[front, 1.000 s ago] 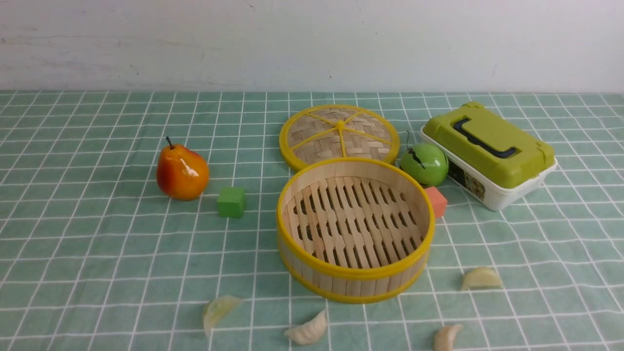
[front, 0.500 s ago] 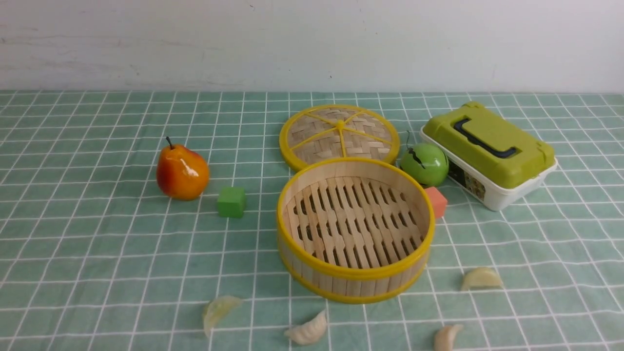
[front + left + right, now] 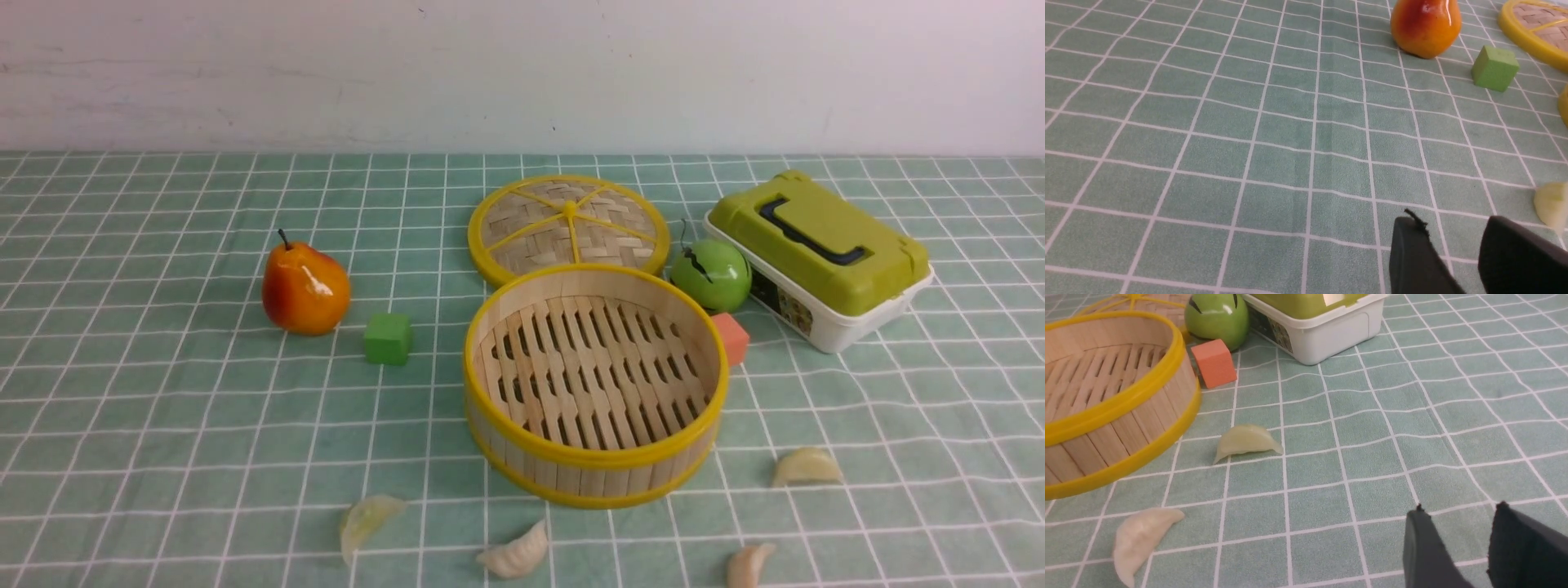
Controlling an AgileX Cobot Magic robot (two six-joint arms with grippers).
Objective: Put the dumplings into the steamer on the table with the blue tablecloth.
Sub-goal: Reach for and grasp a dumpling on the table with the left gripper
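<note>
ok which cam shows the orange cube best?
Right wrist view: the orange cube shows whole, beside the steamer. In the front view the steamer's wall hides part of it. The left wrist view doesn't show it.

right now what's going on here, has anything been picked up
Nothing is being handled yet. All four dumplings lie on the blue tablecloth around the near side of the steamer, which is empty. The left gripper and the right gripper hover low over the cloth, jaws apart, holding nothing.
</note>
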